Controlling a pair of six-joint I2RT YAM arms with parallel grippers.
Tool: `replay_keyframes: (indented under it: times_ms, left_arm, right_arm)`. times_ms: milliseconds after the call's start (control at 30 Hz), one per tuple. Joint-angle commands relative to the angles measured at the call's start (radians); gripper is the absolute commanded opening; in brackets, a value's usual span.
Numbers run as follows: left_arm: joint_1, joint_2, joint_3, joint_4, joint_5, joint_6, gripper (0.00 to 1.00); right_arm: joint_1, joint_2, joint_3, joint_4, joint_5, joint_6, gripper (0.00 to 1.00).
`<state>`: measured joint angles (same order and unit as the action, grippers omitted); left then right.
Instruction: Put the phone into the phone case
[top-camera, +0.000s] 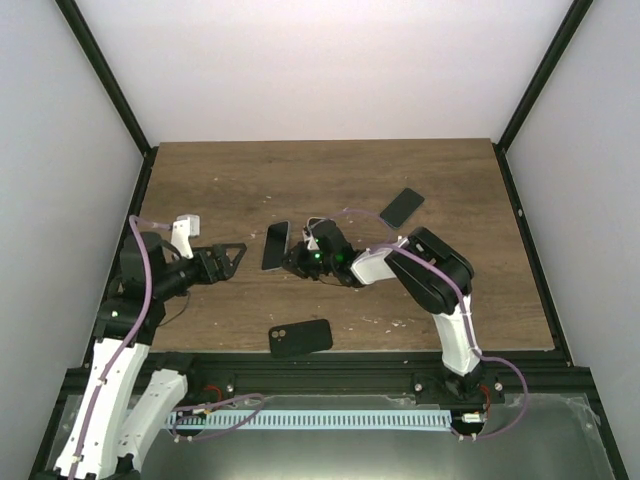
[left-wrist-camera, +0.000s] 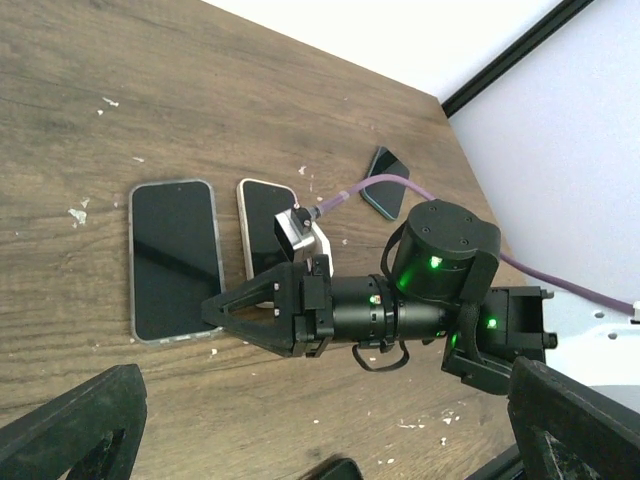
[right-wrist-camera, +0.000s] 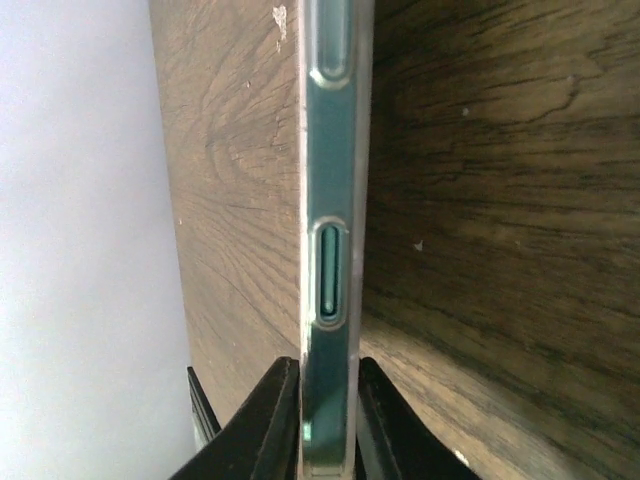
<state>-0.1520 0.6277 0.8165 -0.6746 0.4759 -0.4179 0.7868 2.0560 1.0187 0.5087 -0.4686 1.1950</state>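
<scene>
A dark-screened phone (top-camera: 275, 243) with a clear rim lies left of the table's middle; it also shows in the left wrist view (left-wrist-camera: 170, 250). My right gripper (top-camera: 290, 263) is turned on its side and shut across the phone's thin edge near its lower right corner (left-wrist-camera: 207, 308). The right wrist view shows that edge (right-wrist-camera: 330, 200), with its side buttons, clamped between the fingers (right-wrist-camera: 328, 365). A black phone case (top-camera: 301, 338) with a camera cut-out lies near the front edge. My left gripper (top-camera: 238, 256) is open and empty, left of the phone (left-wrist-camera: 325, 400).
A second phone (left-wrist-camera: 262, 235) with a pale rim lies right beside the held one, partly under my right gripper. A third dark phone (top-camera: 402, 207) lies at the back right, also seen in the left wrist view (left-wrist-camera: 385, 195). Black frame posts edge the table.
</scene>
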Motion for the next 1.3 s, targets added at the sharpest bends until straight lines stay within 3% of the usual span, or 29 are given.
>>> replay_keyframes:
  times_ms: [0, 167, 267, 467, 567, 800, 1033, 1267]
  left_arm:
    - [0.002, 0.015, -0.013, 0.001, 0.024, 0.004, 1.0]
    - [0.002, 0.035, -0.016, -0.002, 0.051, -0.01, 1.0]
    - [0.002, 0.064, -0.022, 0.001, 0.108, -0.02, 1.0]
    - [0.002, 0.125, -0.048, 0.02, 0.181, -0.048, 1.0]
    - [0.002, 0.146, -0.057, 0.032, 0.202, -0.058, 1.0]
    - [0.003, 0.161, -0.073, 0.048, 0.226, -0.073, 1.0]
    - [0.002, 0.147, -0.086, 0.066, 0.226, -0.112, 0.99]
    - [0.002, 0.085, -0.043, 0.04, 0.142, -0.118, 1.0]
  right_arm:
    - [0.0, 0.031, 0.058, 0.012, 0.004, -0.013, 0.18]
    - [-0.001, 0.02, 0.051, -0.004, 0.002, -0.02, 0.28]
    - [-0.001, -0.003, 0.052, -0.029, -0.008, -0.048, 0.41]
    - [-0.004, -0.089, 0.027, -0.134, -0.01, -0.109, 0.61]
    - [-0.006, -0.122, 0.033, -0.23, -0.049, -0.178, 0.66]
    - [-0.005, -0.296, -0.034, -0.456, -0.003, -0.362, 0.64]
    - [0.004, -0.488, -0.102, -0.583, -0.052, -0.801, 0.54]
    - [0.038, -0.484, -0.065, -0.77, -0.006, -1.011, 0.43]
